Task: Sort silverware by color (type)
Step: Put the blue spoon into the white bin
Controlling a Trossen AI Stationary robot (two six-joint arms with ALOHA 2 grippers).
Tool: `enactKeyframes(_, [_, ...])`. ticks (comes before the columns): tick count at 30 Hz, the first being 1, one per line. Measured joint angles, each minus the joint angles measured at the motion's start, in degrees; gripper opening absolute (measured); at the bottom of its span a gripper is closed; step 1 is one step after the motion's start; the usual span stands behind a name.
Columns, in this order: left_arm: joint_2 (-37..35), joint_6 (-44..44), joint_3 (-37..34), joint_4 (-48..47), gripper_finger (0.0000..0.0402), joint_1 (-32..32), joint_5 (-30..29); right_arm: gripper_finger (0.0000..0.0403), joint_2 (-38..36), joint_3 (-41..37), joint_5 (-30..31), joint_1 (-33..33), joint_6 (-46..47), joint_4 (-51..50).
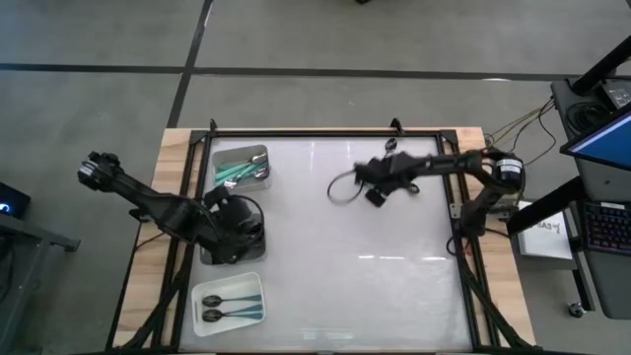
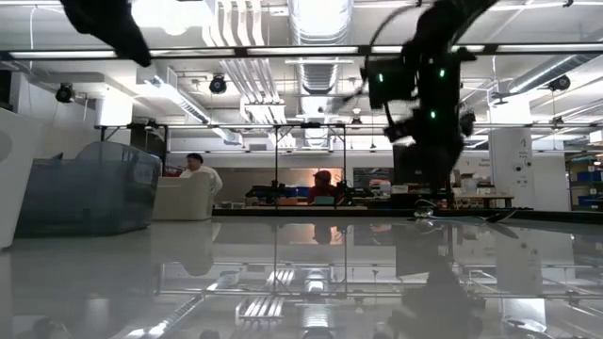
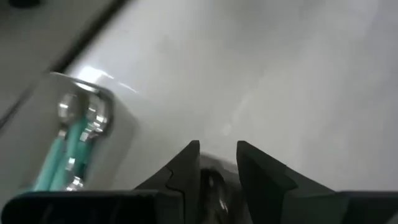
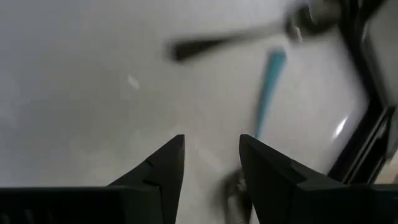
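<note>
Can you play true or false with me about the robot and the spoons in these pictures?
1. Teal-handled spoons lie in the tray at the far left of the table. True.
2. The tray nearest the front edge holds teal spoons. True.
3. The right gripper has its fingers apart with a spoon in view between them. True.
4. The left gripper is up over the middle of the table. False: it is up over the left side, between the two trays.
5. A teal-handled spoon lies on the table ahead of the right gripper. True.
</note>
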Motion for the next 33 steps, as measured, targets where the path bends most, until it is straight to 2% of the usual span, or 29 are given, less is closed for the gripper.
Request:
enactKeyframes(3, [1.03, -3.52, -0.11, 0.08, 0.0088, 0.02, -4.02, 0.0142, 0.0, -2.3, -5.0, -8.09, -0.99, 0.3])
enactKeyframes(7, [2.86, -4.12, -0.13, 1.02, 0.0088, 0.02, -4.73, 0.0137, 0.0, -4.87, -6.68, -17.22, -4.73, 2.45])
enactKeyframes(10, [4.07, -3.77, -0.13, 1.83, 0.0088, 0.0, -4.72, 0.0136, 0.0, -5.82, -7.25, -21.7, -6.88, 3.14])
enactKeyframes(12, [4.77, -3.76, -0.15, 1.74, 0.0088, 0.02, -4.7, 0.0138, 0.0, -6.42, -10.19, -23.63, -8.01, 4.52])
enactKeyframes(16, [5.2, -3.64, -0.15, 1.74, 0.0088, 0.02, -4.72, 0.0138, 0.0, -7.17, -15.68, -25.04, -10.5, 8.54])
enactKeyframes(20, [4.89, -3.11, -0.19, 1.74, 0.0088, 0.02, -4.72, 0.0134, 0.0, -7.18, -15.84, -25.19, -11.49, 11.65])
enactKeyframes(33, [4.46, -2.49, -0.2, 1.65, 0.0088, 0.02, -4.72, 0.0136, -0.11, -6.83, -18.32, -25.16, -13.1, 10.73])
